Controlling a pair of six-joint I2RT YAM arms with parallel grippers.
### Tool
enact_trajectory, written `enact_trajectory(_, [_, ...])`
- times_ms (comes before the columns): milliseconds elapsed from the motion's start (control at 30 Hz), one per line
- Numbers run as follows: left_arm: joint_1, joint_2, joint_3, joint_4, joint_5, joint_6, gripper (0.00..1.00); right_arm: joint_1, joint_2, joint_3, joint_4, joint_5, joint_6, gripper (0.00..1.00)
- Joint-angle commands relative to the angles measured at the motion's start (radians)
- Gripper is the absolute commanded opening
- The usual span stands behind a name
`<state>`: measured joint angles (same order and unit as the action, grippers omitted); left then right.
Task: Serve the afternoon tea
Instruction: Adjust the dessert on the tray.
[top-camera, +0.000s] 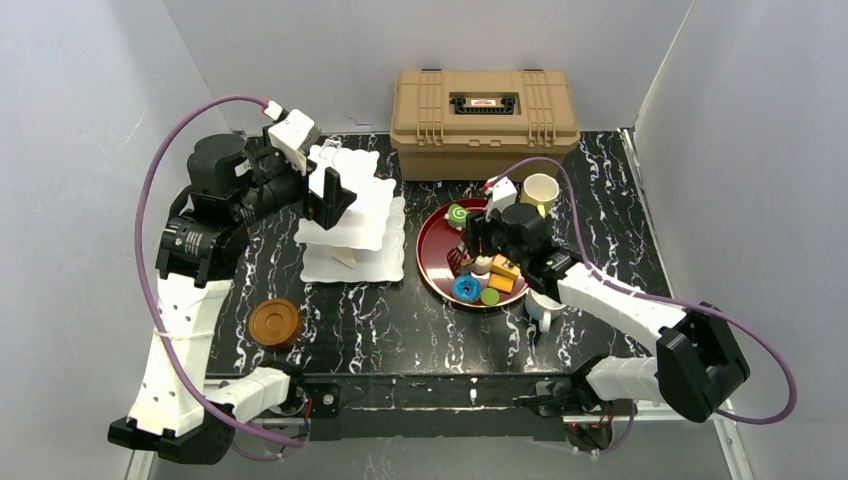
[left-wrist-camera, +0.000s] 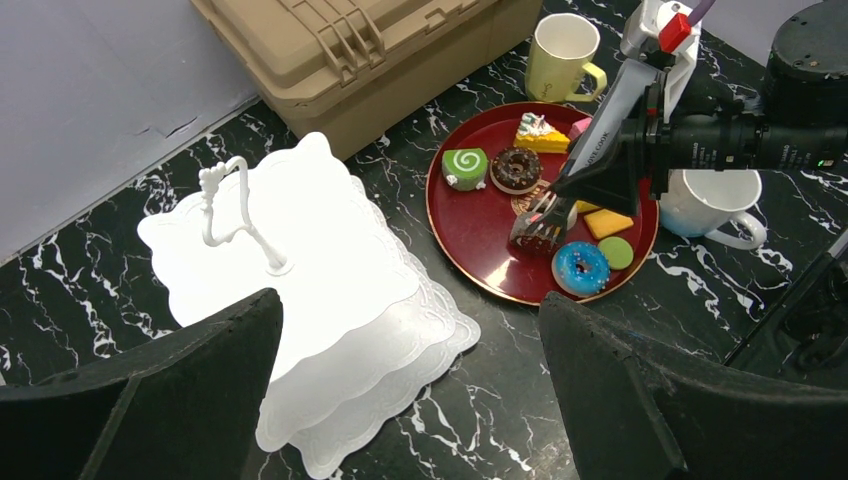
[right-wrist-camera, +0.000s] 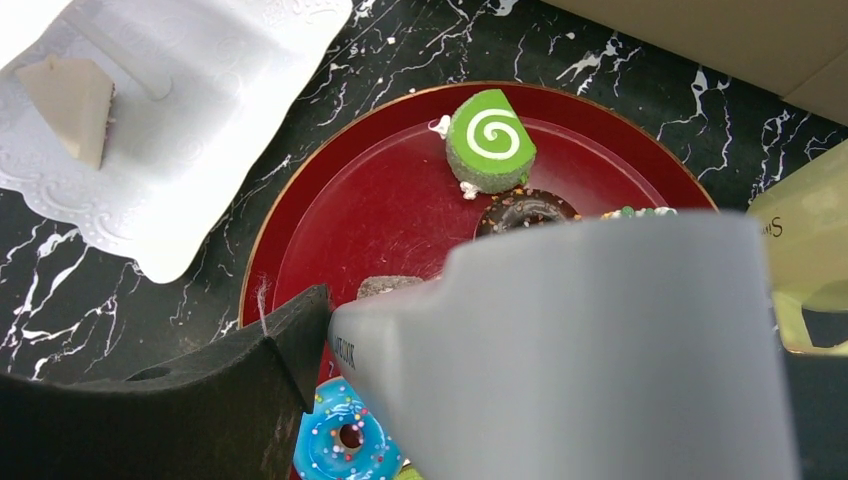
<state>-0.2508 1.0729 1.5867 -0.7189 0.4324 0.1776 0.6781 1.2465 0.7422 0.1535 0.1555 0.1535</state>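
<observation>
The white three-tier stand (top-camera: 350, 215) (left-wrist-camera: 300, 260) stands left of the dark red tray (top-camera: 425, 250) (left-wrist-camera: 480, 220). A pale wedge cake (right-wrist-camera: 70, 95) lies on the stand's bottom tier. The tray holds a green roll (left-wrist-camera: 465, 167) (right-wrist-camera: 490, 140), a chocolate donut (left-wrist-camera: 516, 168), a blue donut (left-wrist-camera: 581, 268) (right-wrist-camera: 345, 440), a yellow wedge (left-wrist-camera: 540, 135) and an orange cake (left-wrist-camera: 608, 222). My right gripper (top-camera: 480, 240) is shut on grey tongs (left-wrist-camera: 590, 160) (right-wrist-camera: 580, 350). The tongs' metal tips (left-wrist-camera: 540, 228) are down on the tray at a small brown piece (right-wrist-camera: 390, 285). My left gripper (left-wrist-camera: 410, 305) (top-camera: 330, 190) is open and empty above the stand.
A cream-yellow mug (top-camera: 540, 190) (left-wrist-camera: 560, 55) stands behind the tray. A white mug (top-camera: 545, 308) (left-wrist-camera: 712, 200) stands at the tray's near right, under my right arm. Brown coasters (top-camera: 275, 322) are stacked at the front left. The tan case (top-camera: 485, 105) is at the back.
</observation>
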Motion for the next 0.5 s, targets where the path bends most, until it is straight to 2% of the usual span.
enact_trajectory(0, [0.002, -0.005, 0.028, 0.002, -0.001, -0.009, 0.98, -0.002, 0.011, 0.019, 0.077, -0.011, -0.019, 0.33])
enact_trajectory(200, [0.001, -0.005, 0.03, 0.009, -0.001, -0.013, 0.98, 0.0, 0.005, 0.035, 0.084, -0.01, -0.027, 0.18])
enact_trajectory(467, [0.001, -0.017, 0.018, 0.011, -0.02, -0.014, 0.98, 0.011, -0.012, 0.149, 0.045, -0.021, -0.054, 0.07])
